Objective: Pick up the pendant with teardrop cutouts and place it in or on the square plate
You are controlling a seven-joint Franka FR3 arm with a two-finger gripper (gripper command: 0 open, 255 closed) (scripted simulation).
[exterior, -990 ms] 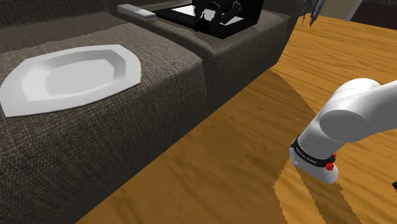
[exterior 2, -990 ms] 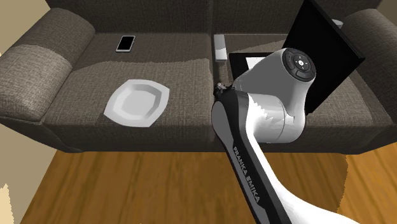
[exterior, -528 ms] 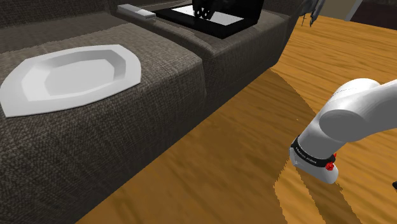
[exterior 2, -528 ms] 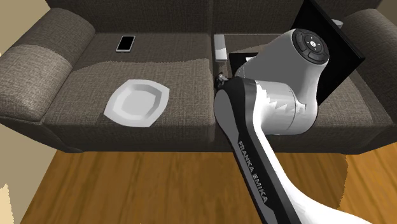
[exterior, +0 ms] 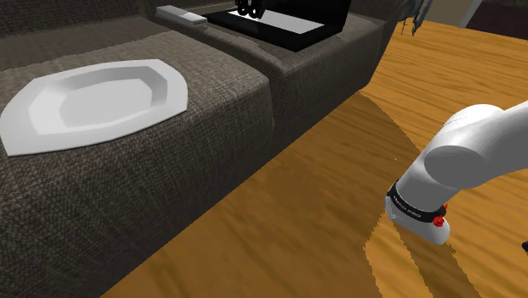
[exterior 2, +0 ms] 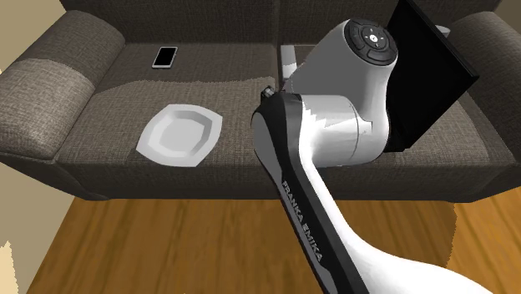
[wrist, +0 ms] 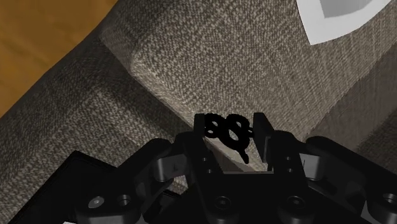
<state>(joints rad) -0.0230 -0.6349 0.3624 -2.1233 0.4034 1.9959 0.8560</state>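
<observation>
Now: fingers [wrist: 261, 133] clamped on the pendant [wrist: 224, 129], one on each side. Pendant black, looped cutouts, small tail hanging under it. It is held in the air, clear of the grey sofa [wrist: 191, 70] cushion below.

Shoulder view: pendant at the top edge, above the near corner of the black laptop [exterior: 288, 24], well apart from the plate [exterior: 93, 102]. Plate white, angular rim, lying flat on the seat cushion toward that view's left. Small white slab [exterior: 178, 15] on the seat just beside the laptop.

Wrist view: one corner of the plate beyond the pendant; wood floor [wrist: 44, 38] past the sofa edge.

Second exterior view: arm [exterior 2: 334, 125] leans over the seam between two seat cushions. Phone [exterior 2: 164, 57] lies on the seat behind the plate, near the backrest.
</observation>
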